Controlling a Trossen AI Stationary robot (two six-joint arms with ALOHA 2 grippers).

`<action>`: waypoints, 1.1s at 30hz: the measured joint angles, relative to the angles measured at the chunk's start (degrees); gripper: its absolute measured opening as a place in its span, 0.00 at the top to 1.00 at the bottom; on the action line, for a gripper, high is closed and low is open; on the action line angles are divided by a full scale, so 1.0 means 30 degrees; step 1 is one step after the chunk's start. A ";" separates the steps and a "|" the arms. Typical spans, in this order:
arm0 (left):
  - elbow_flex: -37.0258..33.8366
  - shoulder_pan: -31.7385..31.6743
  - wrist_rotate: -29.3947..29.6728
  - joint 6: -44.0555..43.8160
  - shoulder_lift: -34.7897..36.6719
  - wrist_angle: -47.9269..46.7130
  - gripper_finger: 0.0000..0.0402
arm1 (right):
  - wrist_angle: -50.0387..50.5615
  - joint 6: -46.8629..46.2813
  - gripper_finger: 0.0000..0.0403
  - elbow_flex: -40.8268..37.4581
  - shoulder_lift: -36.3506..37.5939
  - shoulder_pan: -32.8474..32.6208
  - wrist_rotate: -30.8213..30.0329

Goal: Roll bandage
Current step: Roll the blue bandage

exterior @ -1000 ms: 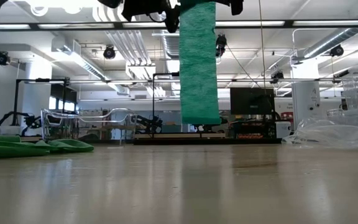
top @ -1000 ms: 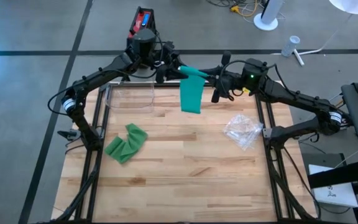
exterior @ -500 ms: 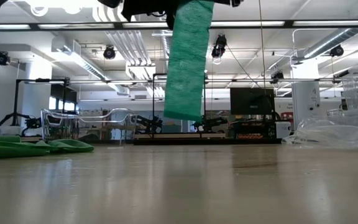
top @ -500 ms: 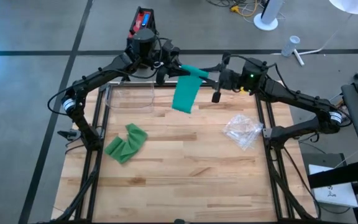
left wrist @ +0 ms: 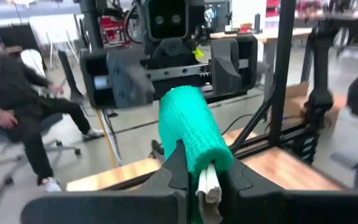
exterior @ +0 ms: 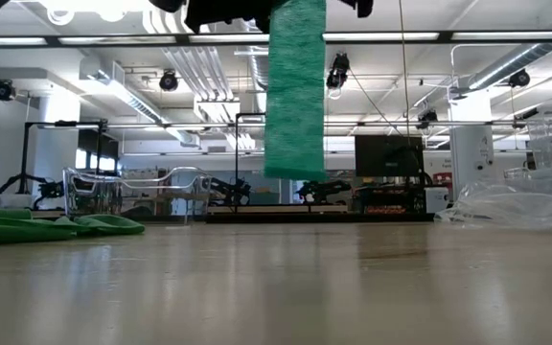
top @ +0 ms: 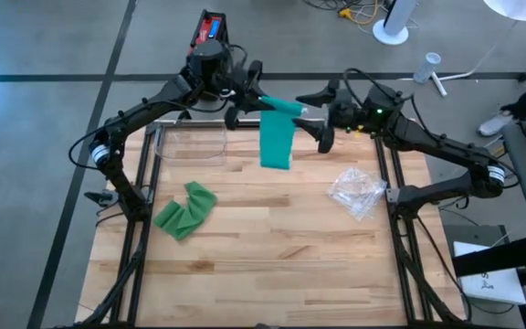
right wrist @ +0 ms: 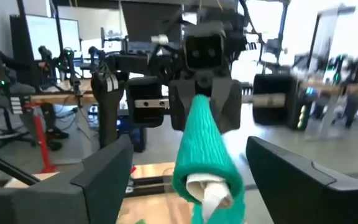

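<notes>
Bandage roll [top: 281, 108] hangs above the table's [top: 272, 247] far edge, axis pointing arm to arm, tail hanging. Left gripper [top: 243, 102] pinches one end; right gripper [top: 322, 114] faces the other, fingers spread, apart.

A green bandage roll [top: 279, 108] hangs above the wooden table's [top: 272, 265] far edge, between the left tool [top: 247, 97] and right tool [top: 321, 114]; crumpled green bandage [top: 184, 210] lies left, clear plastic wrapper [top: 357, 192] right.
</notes>
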State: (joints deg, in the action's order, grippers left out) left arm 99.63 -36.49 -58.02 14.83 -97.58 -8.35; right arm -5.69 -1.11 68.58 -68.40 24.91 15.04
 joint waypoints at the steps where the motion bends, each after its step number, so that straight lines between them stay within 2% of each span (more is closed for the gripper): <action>1: 0.0000 0.0000 -0.0003 0.0694 0.0000 -0.0117 0.95 | 0.0036 -0.0471 0.24 -0.0009 -0.0111 0.0009 -0.0007; 5: 0.0007 0.0029 -0.0007 0.3754 0.0000 -0.0928 0.93 | 0.0044 -0.2011 0.29 -0.0022 -0.0411 0.0230 0.0011; 10: 0.0007 0.0029 -0.0022 0.5320 0.0007 -0.1374 0.95 | -0.0065 -0.2824 0.36 -0.0029 -0.0548 0.0344 0.0133; 16: 0.0007 0.0000 -0.1535 0.5406 0.0007 -0.1443 0.94 | -0.0163 -0.2501 0.43 -0.0036 -0.0934 0.0321 0.0383; 20: 0.0007 0.0022 -0.1625 0.5399 0.0007 -0.1453 0.94 | -0.0282 -0.1434 0.50 -0.0029 -0.1136 0.0321 0.0459; 29: 0.0007 0.0131 -0.1105 0.5268 0.0007 -0.1373 0.91 | -0.0304 0.0435 0.75 -0.0029 -0.1411 0.0321 0.0797; 33: 0.0007 0.0147 -0.0901 0.4265 0.0007 -0.1003 0.90 | -0.0294 0.1372 0.87 0.0057 -0.1405 0.0328 0.0637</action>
State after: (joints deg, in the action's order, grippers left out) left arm 99.66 -36.05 -60.72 27.63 -97.56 -11.36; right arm -6.57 3.00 68.75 -72.62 25.89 16.95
